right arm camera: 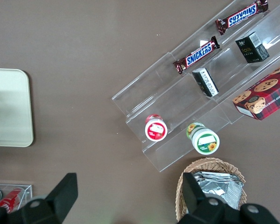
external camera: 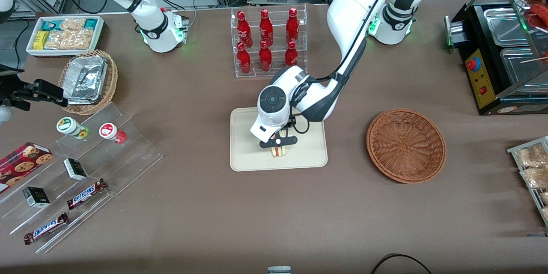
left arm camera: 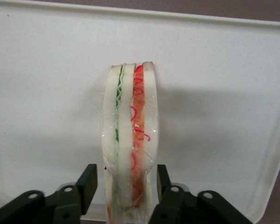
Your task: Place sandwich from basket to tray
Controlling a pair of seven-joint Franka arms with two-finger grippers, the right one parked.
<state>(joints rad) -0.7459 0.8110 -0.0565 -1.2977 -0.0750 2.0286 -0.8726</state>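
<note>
Where end effector hovers: sandwich between its fingers, on tray.

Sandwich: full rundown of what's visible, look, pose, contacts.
The sandwich is a wedge of pale bread slices with one green and one red filling layer, wrapped in clear film. It stands on edge on the cream tray, cut face up toward the wrist camera. The end effector sits directly over it, a finger on each side, slightly apart from the bread. The basket is empty.
</note>
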